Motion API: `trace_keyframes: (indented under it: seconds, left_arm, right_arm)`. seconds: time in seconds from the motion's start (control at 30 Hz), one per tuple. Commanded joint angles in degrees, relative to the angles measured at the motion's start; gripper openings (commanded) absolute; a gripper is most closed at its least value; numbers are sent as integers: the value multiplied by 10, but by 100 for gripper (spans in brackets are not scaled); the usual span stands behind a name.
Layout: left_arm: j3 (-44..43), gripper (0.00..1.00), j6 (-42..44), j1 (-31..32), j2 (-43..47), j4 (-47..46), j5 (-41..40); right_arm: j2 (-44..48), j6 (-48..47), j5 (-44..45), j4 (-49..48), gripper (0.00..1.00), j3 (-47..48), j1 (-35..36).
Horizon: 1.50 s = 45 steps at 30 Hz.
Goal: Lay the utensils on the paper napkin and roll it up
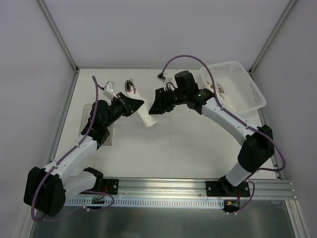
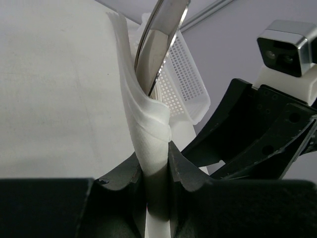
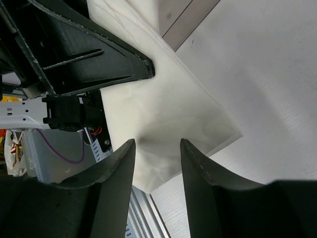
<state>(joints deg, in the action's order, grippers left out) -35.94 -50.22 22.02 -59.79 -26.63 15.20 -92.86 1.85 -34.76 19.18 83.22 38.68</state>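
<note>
Clamps the rolled paper napkin [image 1: 148,118] in the nearly shut left pincer [image 2: 156,158], slightly toward 11 o'clock from the middle of the surface [image 1: 188,148], probably to stop unwinding. Holds the right pincer [image 3: 157,148] open and empty at 3 o'clock of the roll, perhaps ready to tuck. Shows a spoon [image 2: 156,44] poking out at 12 o'clock plainly in the top external view and the left wrist view; a loose napkin corner only in the right.

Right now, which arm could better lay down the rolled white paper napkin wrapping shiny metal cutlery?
Probably left: the left gripper is shut on the white paper napkin; the right gripper stands open.
</note>
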Motion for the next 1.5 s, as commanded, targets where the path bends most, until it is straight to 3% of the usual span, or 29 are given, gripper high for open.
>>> trace_keyframes:
  seconds: [0.0,0.33,0.8,1.47]
  left_arm:
    - [-11,0,-14,-3,6,-54,17]
    - [-2,0,-29,-3,4,-71,42]
    - [0,0,-52,-4,-10,-134,91]
    - [7,0,-117,-3,-53,-261,160]
  right_arm:
    - [-7,18,-24,-23,45,30,4]
    - [-21,46,-72,-55,56,27,6]
    - [-36,127,-173,-159,59,-3,-1]
    - [-44,331,-275,-435,49,-89,-23]
